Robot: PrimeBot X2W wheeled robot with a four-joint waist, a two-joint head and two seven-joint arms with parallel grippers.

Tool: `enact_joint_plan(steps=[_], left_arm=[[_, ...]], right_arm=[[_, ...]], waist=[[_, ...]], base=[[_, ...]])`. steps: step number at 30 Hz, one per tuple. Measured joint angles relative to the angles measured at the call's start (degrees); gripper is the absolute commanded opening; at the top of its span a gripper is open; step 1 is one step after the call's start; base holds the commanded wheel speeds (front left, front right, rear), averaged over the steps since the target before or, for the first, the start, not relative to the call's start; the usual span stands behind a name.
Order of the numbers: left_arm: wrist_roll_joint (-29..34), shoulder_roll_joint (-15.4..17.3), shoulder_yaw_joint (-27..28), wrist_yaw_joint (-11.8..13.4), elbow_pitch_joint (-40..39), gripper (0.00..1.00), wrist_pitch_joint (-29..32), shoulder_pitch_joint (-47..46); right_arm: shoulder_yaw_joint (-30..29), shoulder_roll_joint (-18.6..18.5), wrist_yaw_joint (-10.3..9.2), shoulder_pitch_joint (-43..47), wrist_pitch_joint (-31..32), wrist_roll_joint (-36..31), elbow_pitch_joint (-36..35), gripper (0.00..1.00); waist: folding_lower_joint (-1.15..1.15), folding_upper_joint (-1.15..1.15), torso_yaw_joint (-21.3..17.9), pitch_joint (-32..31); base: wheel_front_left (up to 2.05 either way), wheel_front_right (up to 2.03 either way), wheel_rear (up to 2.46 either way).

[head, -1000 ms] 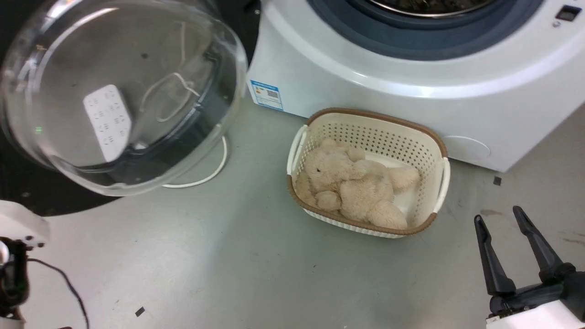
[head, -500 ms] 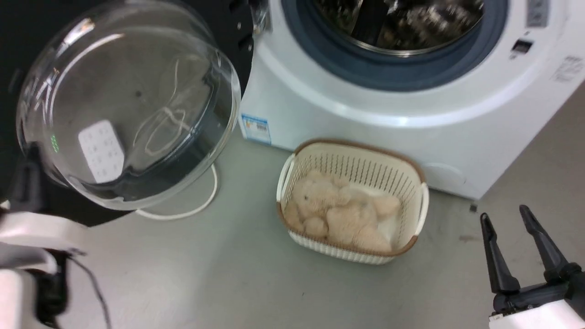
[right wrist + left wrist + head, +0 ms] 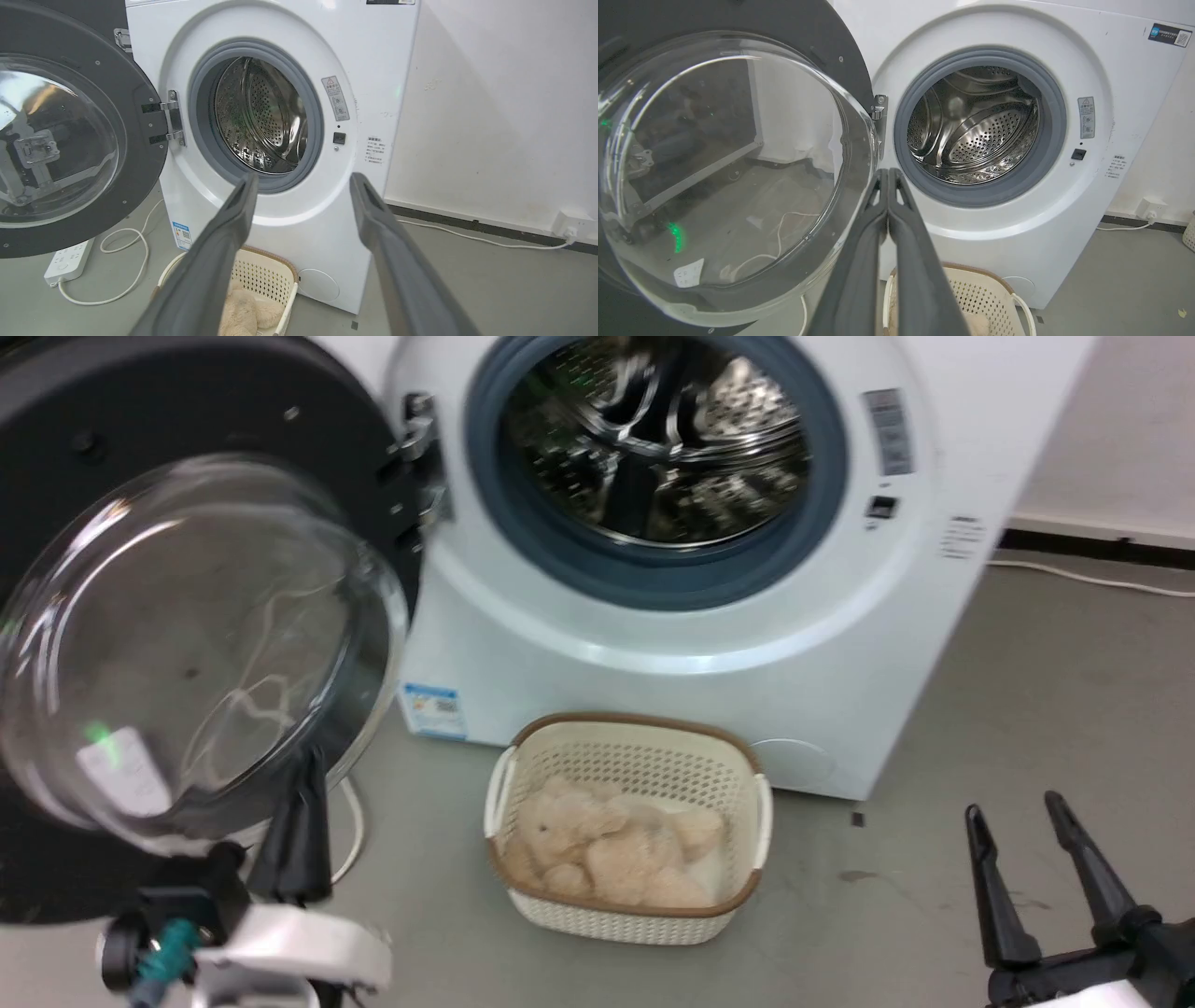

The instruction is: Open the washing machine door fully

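Grey floor (image 3: 1074, 691), white wall (image 3: 490, 93) behind the washing machine (image 3: 653, 644). Its glossy black washing machine door (image 3: 187, 411) stands wide open, glass bulging. Left gripper (image 3: 888, 170) pinched closed on nothing — right gripper (image 3: 1013, 807) spread.

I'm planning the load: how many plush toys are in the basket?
1: a beige plush toy lies in the basket in front of the washing machine. Others may be hidden beneath it.
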Motion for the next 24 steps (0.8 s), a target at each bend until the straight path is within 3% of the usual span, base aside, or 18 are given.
enact_joint_plan(steps=[1,14,24], left_arm=[[0.46,-0.25,-0.41,0.24,0.40,1.00,-0.09,0.73],[3.25,-3.36,-6.56,0.64,5.89,1.00,-2.61,6.02],[6.76,-2.85,-7.94,3.72,7.81,1.00,-2.08,6.91]], right_arm=[[0.15,0.03,0.00,0.07,0.00,-0.01,-0.01,1.00],[0.38,1.12,0.00,2.18,0.00,-0.15,0.53,1.00],[0.19,1.78,0.00,3.14,0.00,-0.49,2.63,1.00]], waist=[[0.00,0.00,-0.71,-0.29],[0.01,0.00,-4.84,-2.22],[0.01,0.00,-5.09,-2.34]], base=[[0.00,0.00,0.00],[0.00,0.00,0.00],[0.00,0.00,0.00]])
